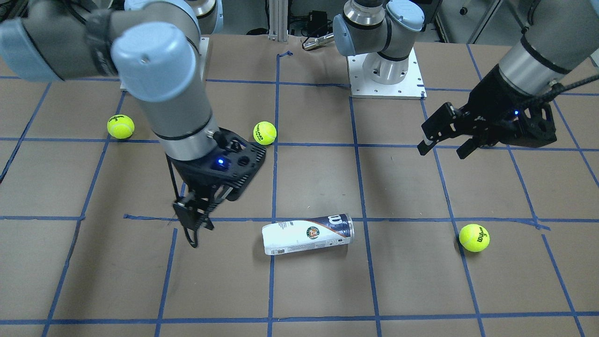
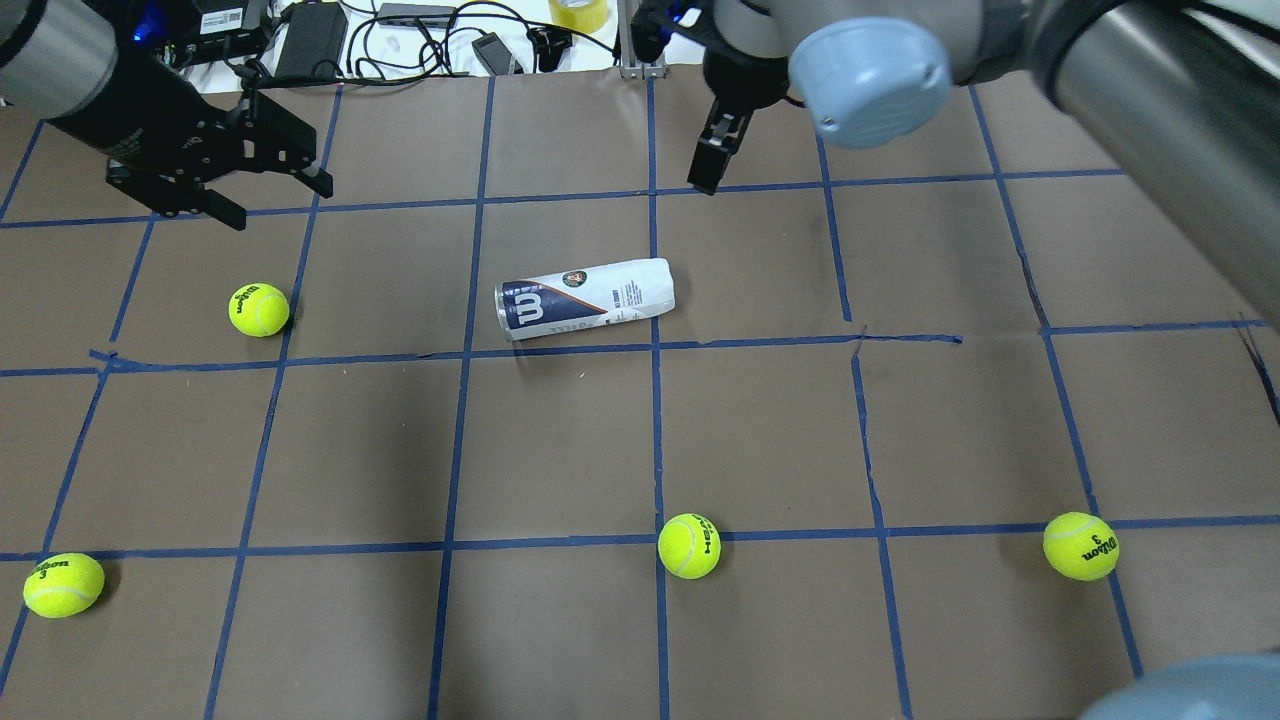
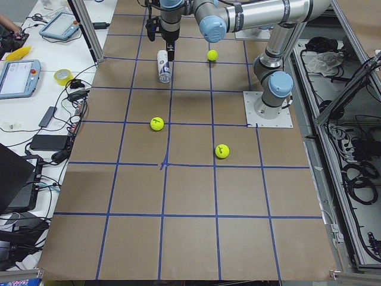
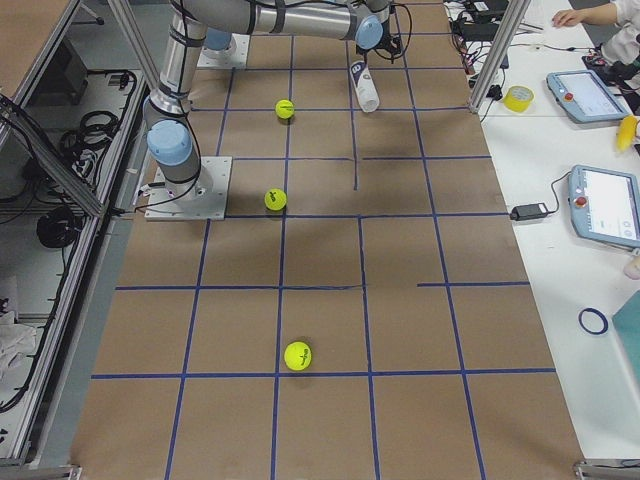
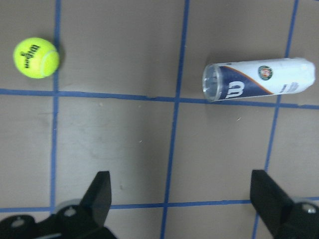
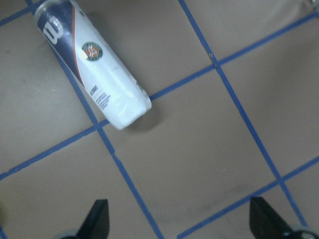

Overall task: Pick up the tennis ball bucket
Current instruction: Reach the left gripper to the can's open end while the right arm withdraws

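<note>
The tennis ball bucket (image 1: 306, 234) lies on its side mid-tabletop (image 1: 318, 290), its white end over a blue tape line. Right claw (image 1: 194, 229) hangs near that white end, fingers spread, gripping nothing. Left claw (image 1: 443, 149) hovers well apart beyond the navy end, also released.

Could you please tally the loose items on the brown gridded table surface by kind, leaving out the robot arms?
Yellow-green tennis balls: 4
Lying tennis ball bucket: 1
Total: 5
</note>
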Controlling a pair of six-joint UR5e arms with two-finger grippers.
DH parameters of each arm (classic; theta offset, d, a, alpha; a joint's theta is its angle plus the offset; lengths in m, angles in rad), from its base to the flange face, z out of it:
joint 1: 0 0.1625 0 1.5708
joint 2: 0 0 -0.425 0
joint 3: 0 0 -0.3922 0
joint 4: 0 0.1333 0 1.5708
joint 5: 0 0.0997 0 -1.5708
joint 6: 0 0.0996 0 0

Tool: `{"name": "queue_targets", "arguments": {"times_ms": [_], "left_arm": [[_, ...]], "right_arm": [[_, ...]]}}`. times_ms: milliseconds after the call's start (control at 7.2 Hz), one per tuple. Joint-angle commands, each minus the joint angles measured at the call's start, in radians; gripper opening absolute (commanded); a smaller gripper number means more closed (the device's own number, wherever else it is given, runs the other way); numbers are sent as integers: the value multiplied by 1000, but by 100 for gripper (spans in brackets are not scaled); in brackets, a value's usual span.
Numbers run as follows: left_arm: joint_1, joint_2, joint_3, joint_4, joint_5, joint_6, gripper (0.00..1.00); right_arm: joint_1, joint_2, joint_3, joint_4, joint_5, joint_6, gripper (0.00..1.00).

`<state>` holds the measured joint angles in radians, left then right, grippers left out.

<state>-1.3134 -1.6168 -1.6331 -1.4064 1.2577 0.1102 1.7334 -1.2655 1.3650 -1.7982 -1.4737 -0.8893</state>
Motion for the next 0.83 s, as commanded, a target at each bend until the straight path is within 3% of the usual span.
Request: {"name": "queue_targets", "arguments": {"times_ms": [0,139,278,417,694], "left_arm": [[-1,-96,-74,200,-105,-65,100],[-1,-133,-86,233,-182,-102,100],[-7,-158,-97,251,-185,-103,100],[-7,-210,-117,307,-188,-104,100],[-29,-287,-174,408,-291,-133,100]], "right_arm": [[-98,-125,-1,213,-8,170,100],[-94,-164,5,239,-54,246,100],[-95,-176,15,284,-75,327,100],[-98,-192,16,277,-77,408,100],[-107,-227,17,257,-79,627,100]]}}
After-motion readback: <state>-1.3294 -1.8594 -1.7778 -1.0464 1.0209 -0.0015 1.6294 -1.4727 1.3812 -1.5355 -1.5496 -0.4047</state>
